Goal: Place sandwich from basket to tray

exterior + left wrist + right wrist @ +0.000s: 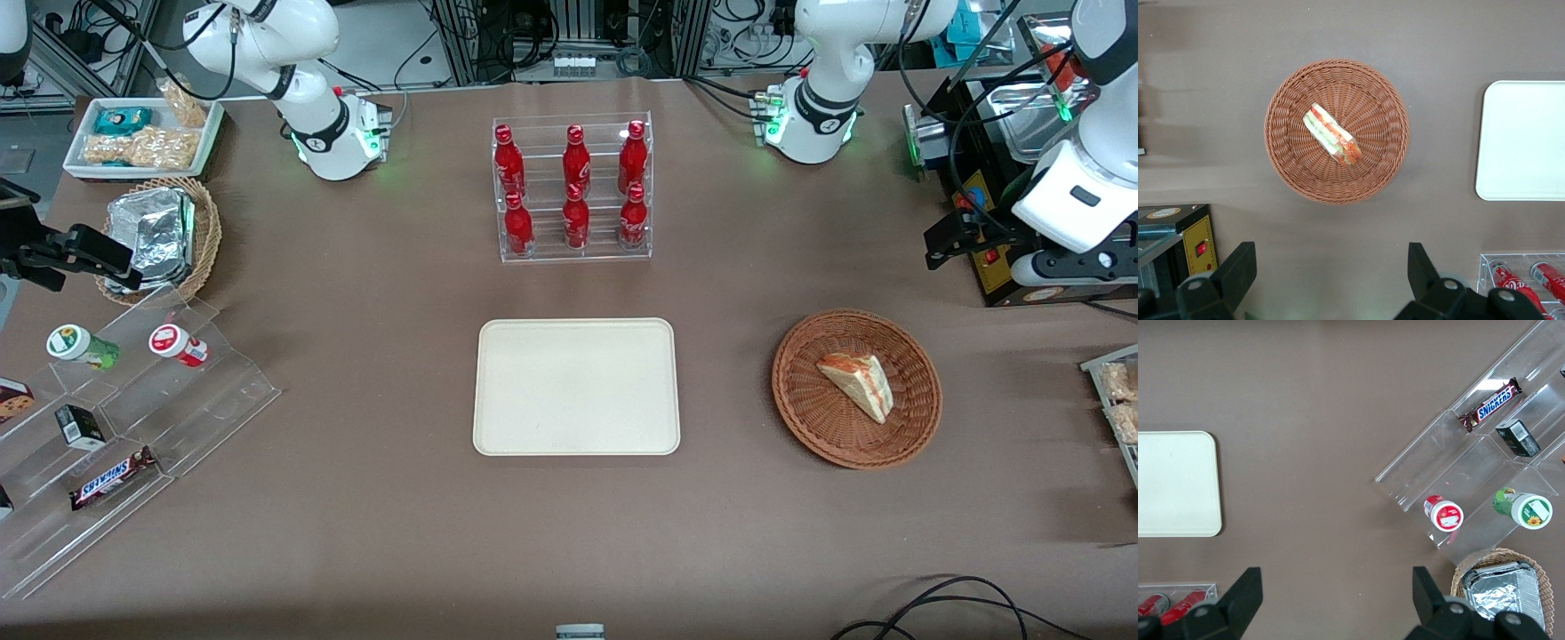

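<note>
My hand (1331, 280) is hanging up high over the bench (356, 533), wide open and holding nothing. The sandwich (857, 385) is lying in the basket (805, 404) near my end of the bench. The tray (576, 388) is sitting in the middle, apart from the basket.

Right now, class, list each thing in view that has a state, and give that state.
sandwich: lying in the basket, not gripped.
basket: upright, holding only the sandwich.
tray: flat on the table, nothing on it.
end effector: open, holding nothing, raised above the table beside the basket.
red bottles: upright in the clear rack.
</note>
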You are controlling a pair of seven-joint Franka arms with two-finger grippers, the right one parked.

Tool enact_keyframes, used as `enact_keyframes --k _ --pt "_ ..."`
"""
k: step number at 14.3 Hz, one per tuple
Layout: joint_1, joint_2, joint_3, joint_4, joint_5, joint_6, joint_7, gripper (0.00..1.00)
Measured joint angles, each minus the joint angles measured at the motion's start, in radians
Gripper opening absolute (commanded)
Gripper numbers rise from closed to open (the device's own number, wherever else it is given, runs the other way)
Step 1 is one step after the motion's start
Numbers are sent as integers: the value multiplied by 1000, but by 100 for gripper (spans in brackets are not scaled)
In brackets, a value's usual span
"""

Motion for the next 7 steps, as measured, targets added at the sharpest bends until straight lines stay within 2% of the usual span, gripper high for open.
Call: enact_keyframes --k 7 --pt "0 3 1 -2 0 -39 0 100"
